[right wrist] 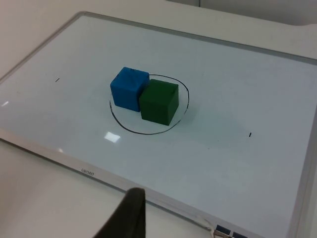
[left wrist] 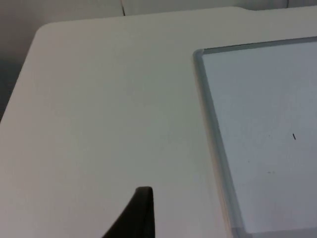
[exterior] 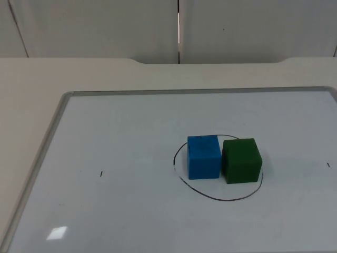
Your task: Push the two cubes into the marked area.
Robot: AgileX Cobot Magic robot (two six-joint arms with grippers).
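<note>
Top view: blue cube (exterior: 203, 156) and dark green cube (exterior: 241, 160) sit touching, side by side inside the hand-drawn black oval (exterior: 181, 180) on the metal-framed whiteboard (exterior: 105, 132). Left wrist view: left gripper's fingertip (left wrist: 141, 210) over the bare table beside the whiteboard's frame; grip state can't tell. Right wrist view: right gripper's fingertip (right wrist: 131, 215) near the frame, well apart from the oval; can't tell either.

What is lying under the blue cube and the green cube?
Both the blue cube and the green cube stand on the whiteboard, inside the drawn ring. The cubes cover part of its line and the board beneath them.
</note>
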